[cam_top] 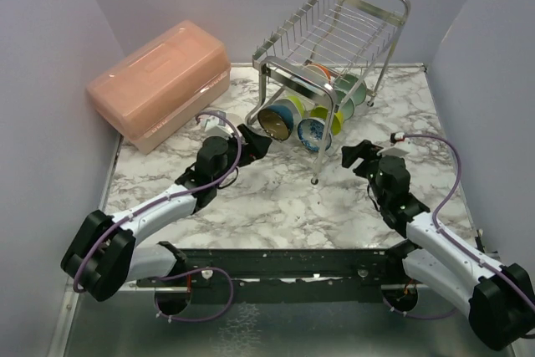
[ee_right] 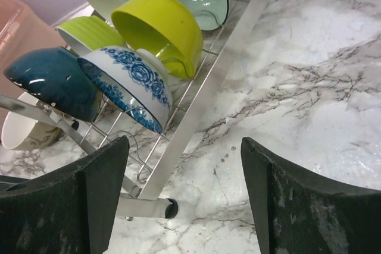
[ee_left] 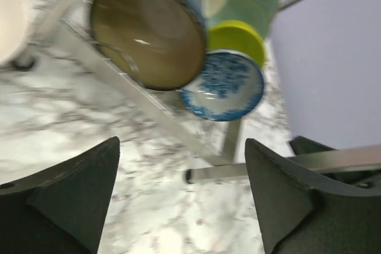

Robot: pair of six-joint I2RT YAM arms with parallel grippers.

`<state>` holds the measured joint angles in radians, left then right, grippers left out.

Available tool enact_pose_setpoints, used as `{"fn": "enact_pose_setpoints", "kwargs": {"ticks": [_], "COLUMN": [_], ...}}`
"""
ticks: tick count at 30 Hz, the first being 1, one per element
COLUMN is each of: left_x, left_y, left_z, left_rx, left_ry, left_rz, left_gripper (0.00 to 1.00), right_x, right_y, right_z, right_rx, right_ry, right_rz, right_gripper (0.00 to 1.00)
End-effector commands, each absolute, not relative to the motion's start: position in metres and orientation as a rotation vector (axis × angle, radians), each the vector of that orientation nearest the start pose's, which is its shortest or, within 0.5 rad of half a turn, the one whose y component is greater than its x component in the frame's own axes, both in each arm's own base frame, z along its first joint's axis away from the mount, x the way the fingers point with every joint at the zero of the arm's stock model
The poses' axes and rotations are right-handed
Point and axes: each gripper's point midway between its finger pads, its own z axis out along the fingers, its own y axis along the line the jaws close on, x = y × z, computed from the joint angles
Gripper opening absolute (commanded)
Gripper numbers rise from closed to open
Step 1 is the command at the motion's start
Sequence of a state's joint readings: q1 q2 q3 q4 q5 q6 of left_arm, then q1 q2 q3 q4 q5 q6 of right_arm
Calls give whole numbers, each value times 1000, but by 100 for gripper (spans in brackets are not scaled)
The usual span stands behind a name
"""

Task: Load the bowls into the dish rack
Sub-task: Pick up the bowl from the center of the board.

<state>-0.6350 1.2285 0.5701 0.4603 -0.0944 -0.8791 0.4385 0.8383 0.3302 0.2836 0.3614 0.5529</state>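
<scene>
Most of the bowls point(ee_right: 158, 31) already sit on edge in the lower tier of the dish rack point(cam_top: 334, 31), just ahead of both grippers; none shows on the upper tier. The left gripper point(ee_left: 181, 142) has its fingers wide apart with nothing between them, the teal bowl point(ee_left: 149, 37) close in front; the right gripper point(ee_right: 184, 141) is likewise spread and empty. One cream bowl point(ee_right: 24, 132) seems left on the table point(cam_top: 284, 198), beyond the rack from the right gripper; the right wrist view shows it plainly, the left only as a pale blur; the top view alone shows both tiers.
</scene>
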Motion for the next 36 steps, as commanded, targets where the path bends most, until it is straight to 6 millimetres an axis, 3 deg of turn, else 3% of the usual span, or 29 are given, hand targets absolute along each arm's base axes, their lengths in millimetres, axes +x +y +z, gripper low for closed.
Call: {"fn": "enact_pose_setpoints", "kwargs": {"ticks": [1,6,15,28,36], "left_x": [315,327,365,411,421], "left_y": [-196,-165,-132,-124,-123], "left_z": [135,113,85,67,51], "left_rx": [-322,-442,-736,-865,-946], "left_ry": [2022,2098,2121,2093,2079], "left_rz": [-673,-579,-574,-692,-778], "left_gripper": [90,92,93,84,61], "right_x": [300,302,299,287,280], "right_y": [107,103,95,93,106], "right_z": [127,112,102,105,119], "right_rx": [395,451,498,477,359], "right_ry": [1876,1944,1994,2003,1990], "right_rz": [509,540,548,547,618], "right_gripper": [80,80,80,81,81]}}
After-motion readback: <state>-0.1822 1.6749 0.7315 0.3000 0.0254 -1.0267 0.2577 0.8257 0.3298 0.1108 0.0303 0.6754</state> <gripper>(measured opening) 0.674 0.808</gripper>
